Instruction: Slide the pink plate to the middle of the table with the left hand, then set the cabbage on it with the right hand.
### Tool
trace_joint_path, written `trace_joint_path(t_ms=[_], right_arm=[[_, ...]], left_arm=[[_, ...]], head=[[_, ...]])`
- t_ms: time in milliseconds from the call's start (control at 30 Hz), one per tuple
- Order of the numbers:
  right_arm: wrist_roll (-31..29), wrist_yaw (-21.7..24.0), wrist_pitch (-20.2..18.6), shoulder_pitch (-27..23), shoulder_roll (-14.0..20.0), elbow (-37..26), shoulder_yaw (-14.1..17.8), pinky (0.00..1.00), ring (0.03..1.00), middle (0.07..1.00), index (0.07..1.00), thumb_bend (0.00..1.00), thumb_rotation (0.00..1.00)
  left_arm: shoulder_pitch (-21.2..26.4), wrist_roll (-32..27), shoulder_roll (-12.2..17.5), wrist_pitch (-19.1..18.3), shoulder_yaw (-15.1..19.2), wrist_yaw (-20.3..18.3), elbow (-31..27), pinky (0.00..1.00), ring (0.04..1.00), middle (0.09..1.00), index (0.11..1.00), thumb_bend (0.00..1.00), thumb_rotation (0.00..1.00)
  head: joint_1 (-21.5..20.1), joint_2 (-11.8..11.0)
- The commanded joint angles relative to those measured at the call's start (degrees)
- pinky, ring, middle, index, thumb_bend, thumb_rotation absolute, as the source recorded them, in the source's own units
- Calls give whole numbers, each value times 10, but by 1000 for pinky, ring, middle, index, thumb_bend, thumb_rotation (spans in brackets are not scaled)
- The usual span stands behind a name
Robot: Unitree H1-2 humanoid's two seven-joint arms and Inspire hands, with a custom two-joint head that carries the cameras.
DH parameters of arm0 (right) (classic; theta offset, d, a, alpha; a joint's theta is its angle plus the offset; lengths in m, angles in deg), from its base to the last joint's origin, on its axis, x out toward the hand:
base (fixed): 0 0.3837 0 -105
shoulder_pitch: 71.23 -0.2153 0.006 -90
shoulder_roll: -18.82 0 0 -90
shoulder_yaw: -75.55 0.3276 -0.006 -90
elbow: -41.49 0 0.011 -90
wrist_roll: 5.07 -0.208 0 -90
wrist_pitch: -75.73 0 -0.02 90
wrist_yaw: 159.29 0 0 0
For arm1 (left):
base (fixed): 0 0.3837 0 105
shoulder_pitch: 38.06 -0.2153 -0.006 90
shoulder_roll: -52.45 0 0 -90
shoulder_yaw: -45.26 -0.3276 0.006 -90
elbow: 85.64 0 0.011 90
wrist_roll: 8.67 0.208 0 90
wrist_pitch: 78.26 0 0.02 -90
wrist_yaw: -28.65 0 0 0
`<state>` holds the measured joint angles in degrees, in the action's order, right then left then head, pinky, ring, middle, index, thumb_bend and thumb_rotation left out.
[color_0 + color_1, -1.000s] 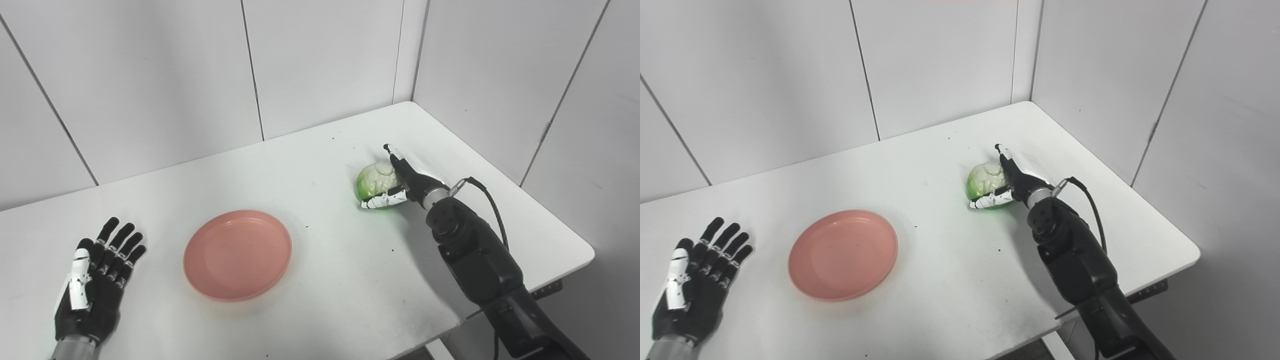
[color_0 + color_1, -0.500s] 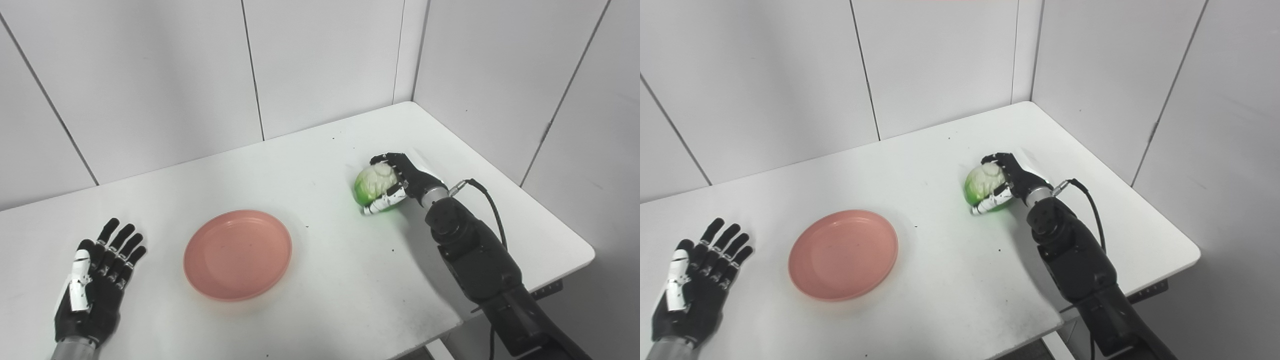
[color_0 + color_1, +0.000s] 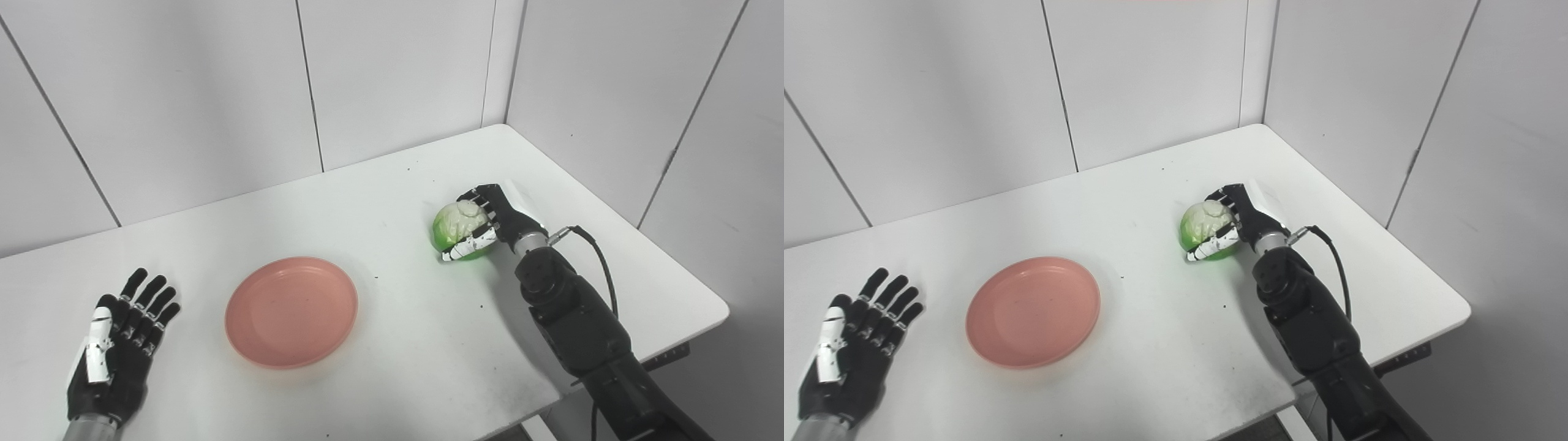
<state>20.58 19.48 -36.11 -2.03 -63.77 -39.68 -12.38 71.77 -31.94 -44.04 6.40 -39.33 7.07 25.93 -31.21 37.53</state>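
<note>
1. Left hand (image 3: 116, 355): it lies flat at the table's near-left corner, at about 8 o'clock from the plate. The fingers (image 3: 147, 300) are straight, slightly spread, and point toward 1 o'clock. The hand holds nothing and sits well apart from the plate.

2. Plate (image 3: 291, 311): pink, round and shallow, with nothing on it. It rests flat on the table (image 3: 380, 184), left of the table's middle and toward the near edge. The plate lies between the two hands and touches neither.

3. Cabbage (image 3: 454, 225): a small round head, pale on top and bright green lower down. It sits at about 2 o'clock from the plate, well apart from it, in the right half of the table. Whether it rests on the surface or is raised just clear of it cannot be told.

4. Right hand (image 3: 493, 219): it is closed on the cabbage from the 3 o'clock side. The dark fingers (image 3: 474, 197) curl over the top and far side; the white-tipped thumb (image 3: 465, 248) presses along the near lower side.

5. Right forearm (image 3: 576, 312): it enters from the lower right corner and runs toward 11 o'clock. A black cable (image 3: 597, 257) loops beside the wrist.
</note>
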Motion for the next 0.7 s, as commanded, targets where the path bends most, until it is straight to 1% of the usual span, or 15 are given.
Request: trace_joint_path(t_ms=[0,167,267,333,433,467,500,533,567,600,633,667], right_arm=[[-4,-19,34,-14,10,-18,8,385,434,461,512,526,0],[3,-30,33,-9,14,-39,3,385,431,464,508,528,0],[0,-27,36,-10,12,-70,0,379,426,457,515,526,0],[-6,-21,36,-12,9,-89,-1,372,401,475,540,516,0],[-13,-11,44,-18,9,-113,-10,366,392,481,550,512,0],[-15,-7,45,-21,8,-121,-14,365,395,482,546,513,0],[-17,-2,46,-23,9,-128,-16,364,391,483,550,511,0],[-18,3,45,-26,7,-136,-21,364,390,485,551,511,0],[-20,8,47,-29,7,-142,-24,364,390,485,551,511,0],[-21,10,48,-30,7,-145,-26,362,389,484,552,511,0],[-22,15,49,-35,6,-150,-32,362,389,483,552,511,0],[-22,19,50,-39,5,-153,-36,359,388,483,552,511,0]], left_arm=[[-24,11,-2,-35,-8,6,18,920,911,916,916,426,1000],[-29,21,-7,-36,-17,19,5,905,899,903,899,440,1000],[-34,28,-12,-40,-24,28,-7,902,894,901,893,442,1000],[-36,31,-17,-43,-27,35,-14,906,894,902,894,440,1000],[-40,41,-26,-48,-35,46,-27,903,892,903,896,443,1000],[-41,44,-28,-50,-37,49,-31,905,895,906,900,442,1000],[-43,48,-32,-51,-41,53,-35,907,899,910,904,442,1000],[-44,52,-36,-52,-44,59,-39,907,901,910,904,445,1000],[-46,58,-41,-52,-47,65,-43,907,901,909,903,445,1000],[-47,62,-44,-52,-49,70,-45,906,901,907,900,446,1000],[-48,67,-49,-51,-52,75,-48,905,901,906,899,447,1000],[-49,70,-53,-51,-55,79,-51,907,903,907,899,444,1000]], head=[[6,0],[19,0],[35,0],[49,0],[74,1],[77,1],[95,2],[98,2],[117,3],[117,3],[136,3],[136,3]])
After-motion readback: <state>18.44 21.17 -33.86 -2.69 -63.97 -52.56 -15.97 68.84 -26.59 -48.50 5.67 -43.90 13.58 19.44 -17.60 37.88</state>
